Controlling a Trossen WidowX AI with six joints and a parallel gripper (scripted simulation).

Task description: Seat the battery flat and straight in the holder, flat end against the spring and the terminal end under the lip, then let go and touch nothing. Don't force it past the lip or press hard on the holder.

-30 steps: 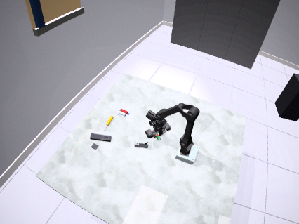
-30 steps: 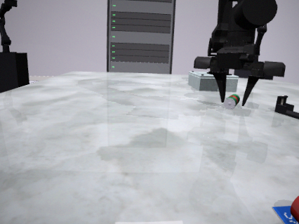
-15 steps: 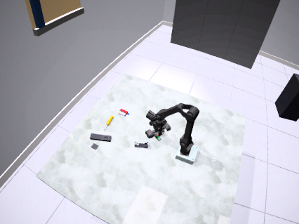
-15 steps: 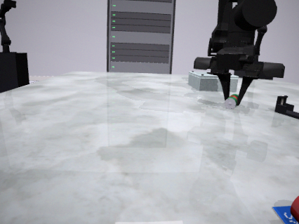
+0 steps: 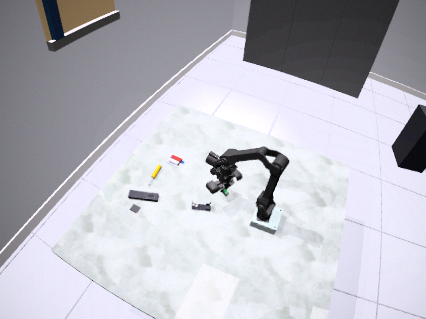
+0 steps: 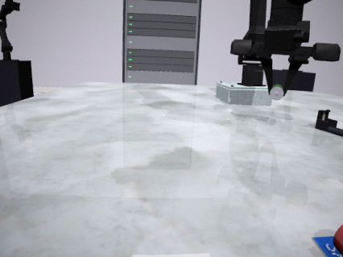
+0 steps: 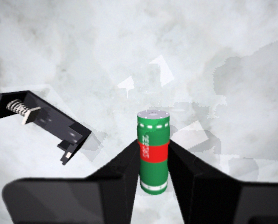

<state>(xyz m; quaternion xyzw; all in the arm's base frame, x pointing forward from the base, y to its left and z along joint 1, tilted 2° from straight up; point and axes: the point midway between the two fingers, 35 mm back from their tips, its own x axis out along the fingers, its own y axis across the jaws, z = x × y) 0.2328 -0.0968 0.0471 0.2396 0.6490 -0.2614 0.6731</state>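
Note:
The green battery (image 5: pixel 225 192) (image 6: pixel 276 93) (image 7: pixel 154 172), with a red band, is between the fingers of my gripper (image 7: pixel 152 143) (image 6: pixel 277 87), which is shut on its sides. It hangs above the table in the exterior view. In the wrist view its silver end face points up the picture, away from the gripper. The black holder (image 5: pixel 201 207) (image 6: pixel 327 123) (image 7: pixel 56 120) lies apart from the battery, to its left in the wrist view and angled to it. The holder's spring (image 7: pixel 19 106) is at its far left end; the lip end (image 7: pixel 70 151) is nearer the battery.
On the marble-patterned table (image 5: pixel 165 247) (image 6: pixel 153 215) are a yellow-handled tool (image 5: pixel 156 171), a red and white item (image 5: pixel 175 160), a long dark block (image 5: pixel 143 196) and a small dark square (image 5: pixel 135 208). The arm's pale base (image 5: pixel 266 222) (image 6: pixel 243 95) stands behind the battery in the exterior view.

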